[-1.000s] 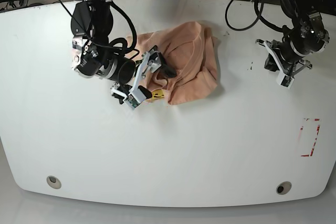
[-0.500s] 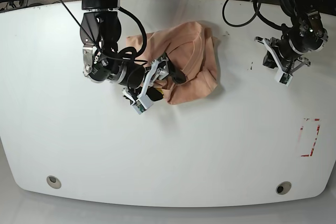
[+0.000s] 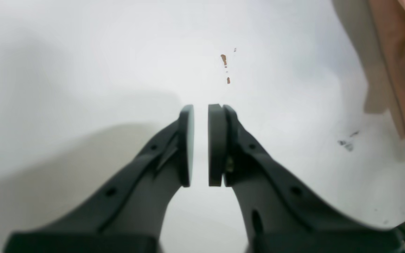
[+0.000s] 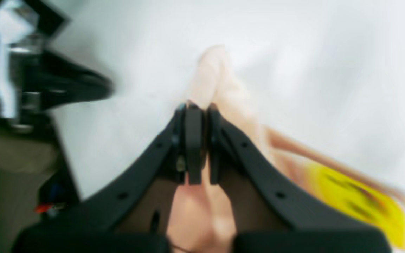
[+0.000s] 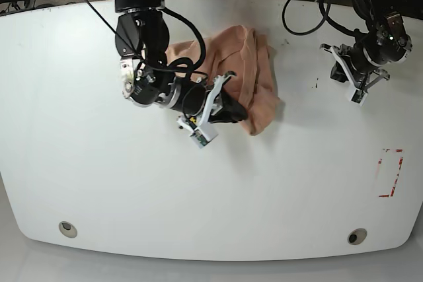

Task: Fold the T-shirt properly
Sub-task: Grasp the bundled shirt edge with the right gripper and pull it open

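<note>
The T-shirt (image 5: pixel 248 77) lies bunched on the worktop (image 5: pixel 211 189), one fold pinched between the jaws of the right pincer (image 4: pixel 198 112), probably to drag it flat, while the left pincer (image 3: pixel 200 146), almost pressed together and empty, waits well apart.

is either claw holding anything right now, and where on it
The right claw is shut on a bunched fold of the T-shirt, near its yellow print. The left claw holds nothing.

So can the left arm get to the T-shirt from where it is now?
Probably yes. The left gripper hangs off to the side over bare table, nothing lies between it and the T-shirt, and its jaws hold nothing. The right gripper already pinches the cloth.
</note>
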Motion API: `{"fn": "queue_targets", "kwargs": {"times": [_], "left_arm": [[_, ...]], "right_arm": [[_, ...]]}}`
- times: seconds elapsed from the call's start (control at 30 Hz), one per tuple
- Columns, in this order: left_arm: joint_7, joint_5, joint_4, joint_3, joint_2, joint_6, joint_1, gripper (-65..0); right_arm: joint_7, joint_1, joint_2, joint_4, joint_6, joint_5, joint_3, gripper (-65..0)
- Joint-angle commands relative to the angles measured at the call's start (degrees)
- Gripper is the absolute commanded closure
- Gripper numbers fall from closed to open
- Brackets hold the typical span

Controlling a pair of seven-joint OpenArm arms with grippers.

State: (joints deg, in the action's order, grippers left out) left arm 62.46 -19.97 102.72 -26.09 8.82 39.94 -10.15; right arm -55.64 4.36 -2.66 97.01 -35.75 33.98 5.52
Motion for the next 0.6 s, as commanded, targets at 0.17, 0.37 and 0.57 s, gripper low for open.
{"fn": "queue_targets", "kwargs": {"times": [0.17,0.37,0.57], "left_arm": [[-1.0,-0.6,0.7,-0.2,0.6,0.1,0.4,-5.0],[-1.0,-0.6,0.9,0.0,0.6,0.1,-0.4,-5.0],[-1.0,-0.6,4.3,6.9,2.4,0.1,-0.7,-5.0]], "right_arm": [[3.3,4.1,-4.5,-5.1,0.4,0.7,6.1,0.0],[9.3,8.7,-4.5,-15.1,0.5,0.9,9.7,-25.2],[9.8,9.5,-2.5,-12.1,0.5,1.2,8.7,-49.1]]}}
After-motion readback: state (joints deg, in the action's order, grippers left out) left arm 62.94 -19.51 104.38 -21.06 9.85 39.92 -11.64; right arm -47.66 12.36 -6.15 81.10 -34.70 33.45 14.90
